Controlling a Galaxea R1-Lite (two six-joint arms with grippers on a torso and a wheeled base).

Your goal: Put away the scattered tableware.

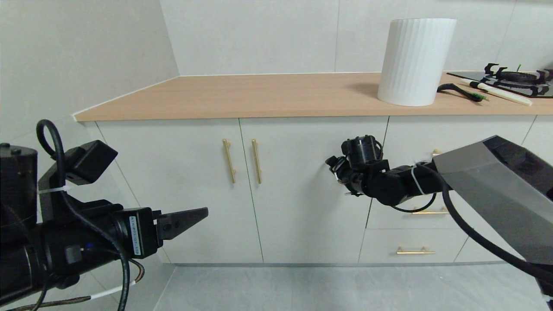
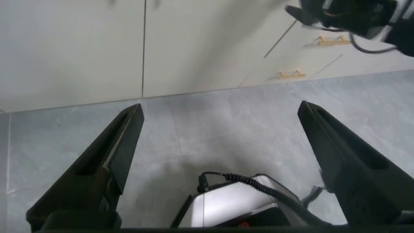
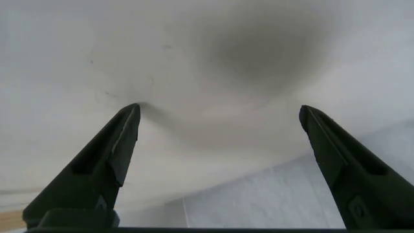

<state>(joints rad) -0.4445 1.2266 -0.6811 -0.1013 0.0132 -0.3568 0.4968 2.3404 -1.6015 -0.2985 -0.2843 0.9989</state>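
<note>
Tableware [image 1: 497, 91] partly behind white canister [image 1: 415, 60], left gripper [image 2: 220, 109] spread, right gripper [image 3: 219, 109] spread

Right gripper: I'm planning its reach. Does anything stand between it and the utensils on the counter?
Yes. The right gripper faces a cabinet door below the countertop edge. The utensils lie above, beside the white container.

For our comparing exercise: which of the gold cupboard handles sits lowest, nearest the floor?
The level handle on the bottom drawer, at the right. The other drawer handles sit higher, and the two door handles stand upright, further up.
</note>
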